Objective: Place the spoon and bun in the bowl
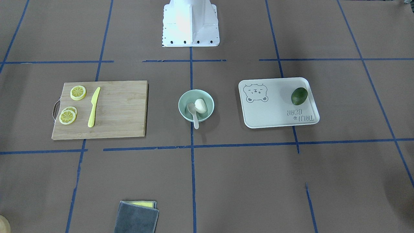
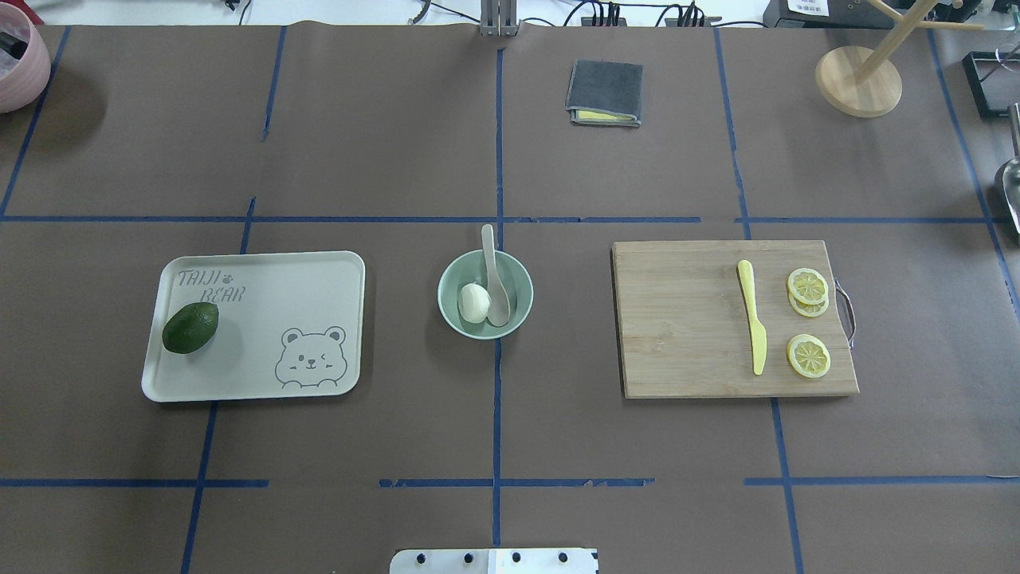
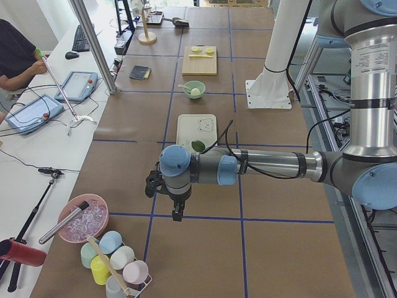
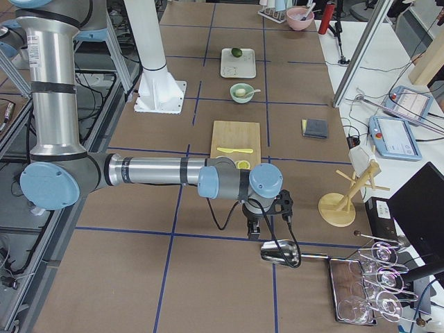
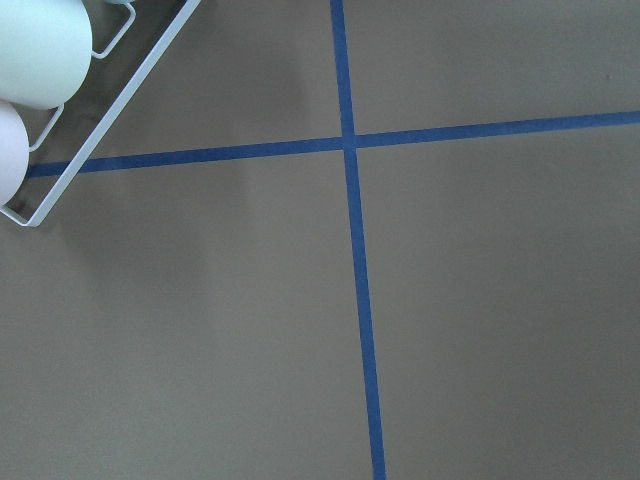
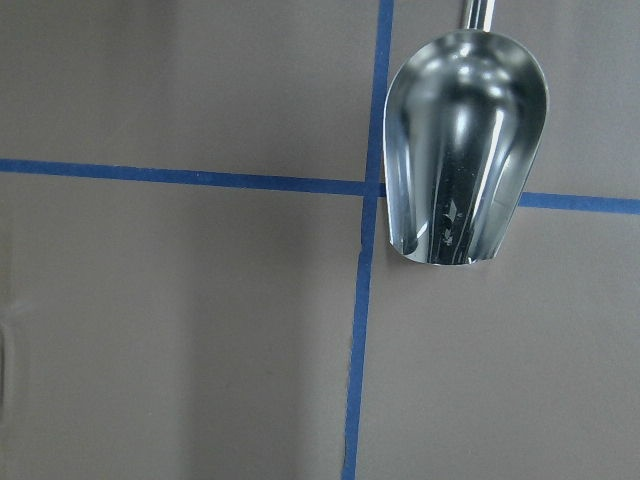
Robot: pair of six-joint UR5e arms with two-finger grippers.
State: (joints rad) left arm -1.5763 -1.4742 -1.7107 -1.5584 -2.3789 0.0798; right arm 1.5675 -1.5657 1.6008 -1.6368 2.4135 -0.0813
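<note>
Both spoon and bun lie inside the bowl at mid-table. The white pleated bun touches the pale scoop from the robot's left. The spoon's axis points away from the robot, over the far rim. Left tool and right tool hang well apart from the bowl, neither evidently nearer; their grip state, open or closed, cannot be told.

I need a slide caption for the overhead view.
Bun and spoon rest in the bowl, between tray and cutting board.

bun and spoon — inside bowl
</note>
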